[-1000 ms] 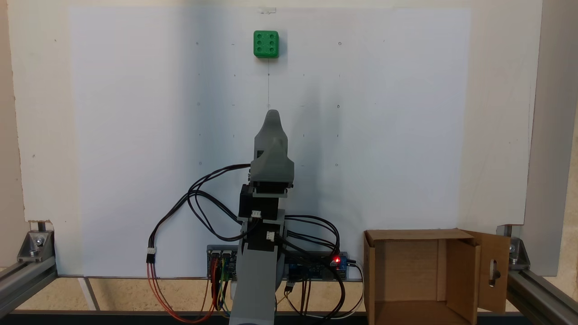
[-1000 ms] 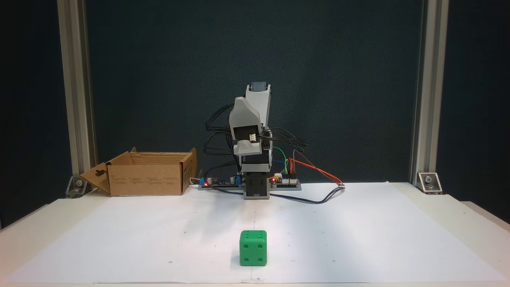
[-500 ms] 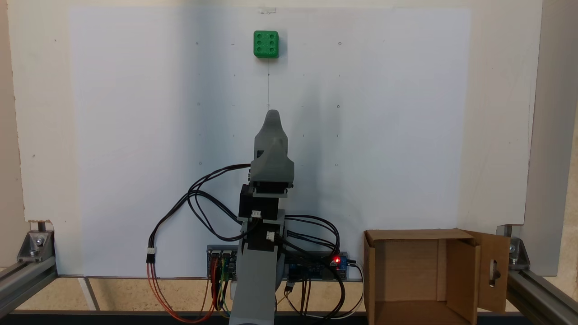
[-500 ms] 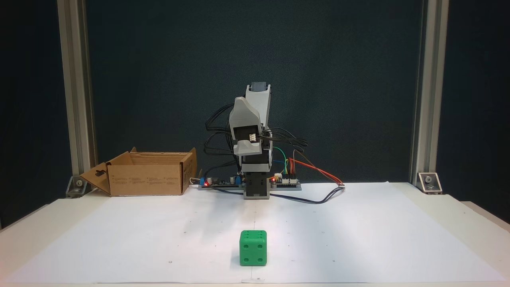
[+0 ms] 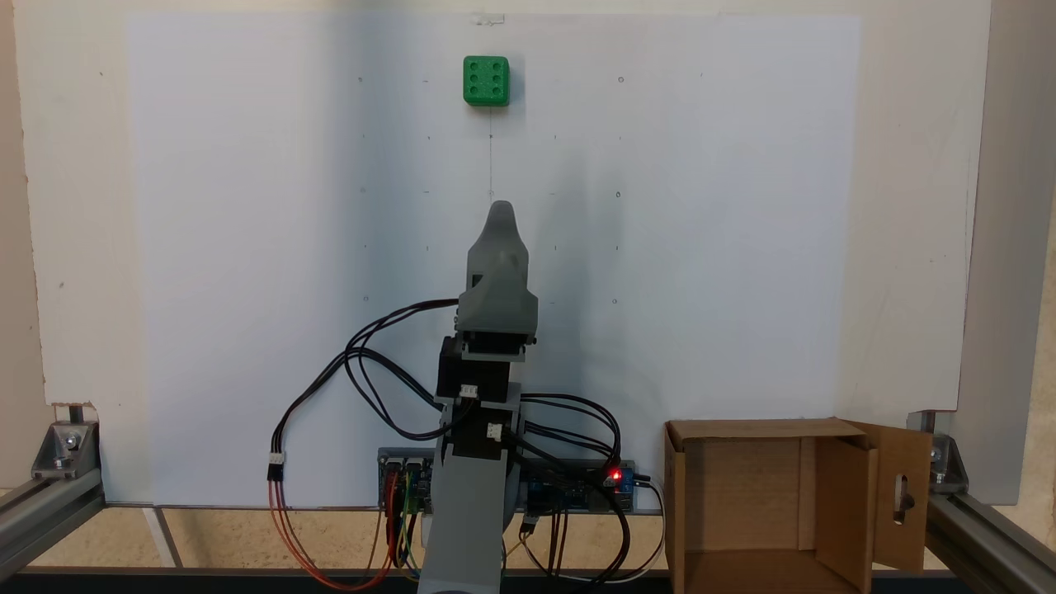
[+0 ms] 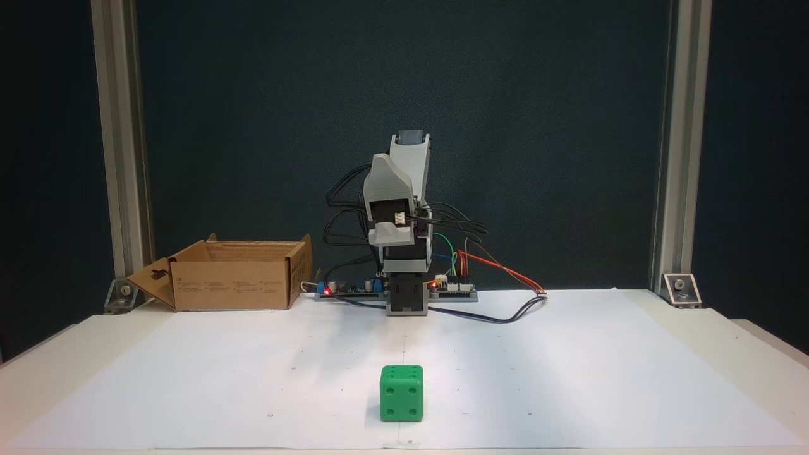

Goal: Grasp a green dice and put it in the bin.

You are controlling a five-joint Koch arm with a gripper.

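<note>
The green dice (image 5: 486, 80) sits on the white paper far out from the arm, six pips up; in the other fixed view the dice (image 6: 401, 393) is close to the camera. The arm is folded over its base, and its grey gripper (image 5: 499, 208) points toward the dice with a wide stretch of paper between them. From the front the gripper (image 6: 384, 163) is raised well above the table. One tapered tip shows, so its jaws cannot be told apart, and nothing is seen in it. The cardboard bin (image 5: 751, 427) stands open beside the base, also seen as the bin (image 6: 231, 292) at the left.
Black and coloured cables (image 5: 363, 371) loop around the arm's base, next to circuit boards (image 6: 452, 289) with red lights. Aluminium frame posts (image 6: 120, 158) stand at the table corners. The bin's slotted flap (image 5: 903, 495) hangs outward.
</note>
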